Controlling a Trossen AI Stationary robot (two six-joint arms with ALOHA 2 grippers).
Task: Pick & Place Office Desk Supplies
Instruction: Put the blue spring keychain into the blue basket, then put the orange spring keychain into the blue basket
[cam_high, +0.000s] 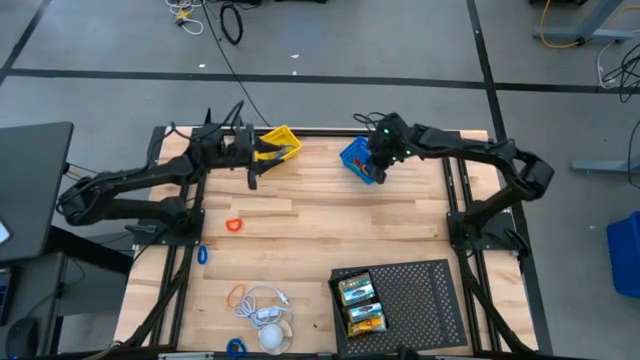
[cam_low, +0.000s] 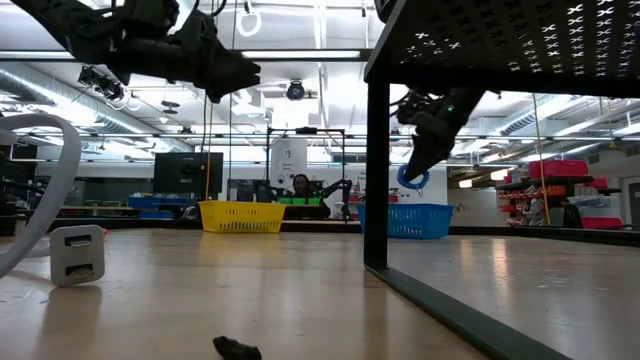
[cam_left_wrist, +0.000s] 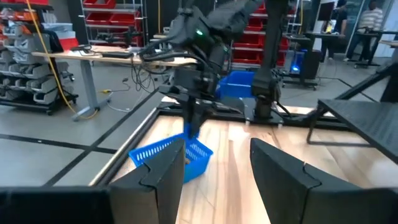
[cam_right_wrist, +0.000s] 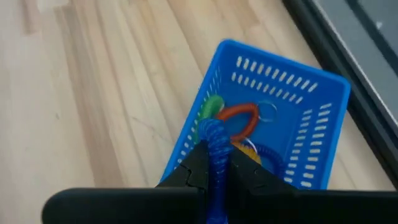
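Observation:
My right gripper (cam_right_wrist: 214, 154) is shut on a blue coiled loop (cam_right_wrist: 215, 134) and hovers over the blue basket (cam_right_wrist: 286, 73) at the table's far middle. In that basket lie a green loop (cam_right_wrist: 212, 104), an orange loop (cam_right_wrist: 241, 118) and another blue coil. My left gripper (cam_high: 254, 172) stands open and holds nothing, just in front of the yellow basket (cam_high: 281, 140). On the table lie a red-orange loop (cam_high: 234, 225), a blue loop (cam_high: 203, 255) and an orange loop (cam_high: 238, 293). Two crayon boxes (cam_high: 358, 290) rest on the black tray (cam_high: 420, 300). My right gripper pinches the blue coiled loop between its two fingers, with a stretch of the coil (cam_right_wrist: 216, 142) sticking out past the fingertips. The fingers slant down toward the basket. The loop (cam_low: 412, 178) hangs below them, clear of the basket (cam_low: 405, 220).
A white cable with its plug (cam_high: 266, 318) and a small blue thing (cam_high: 235, 347) lie near the table's front left. The black perforated tray fills the near right. Bare wood lies between the two baskets and the tray.

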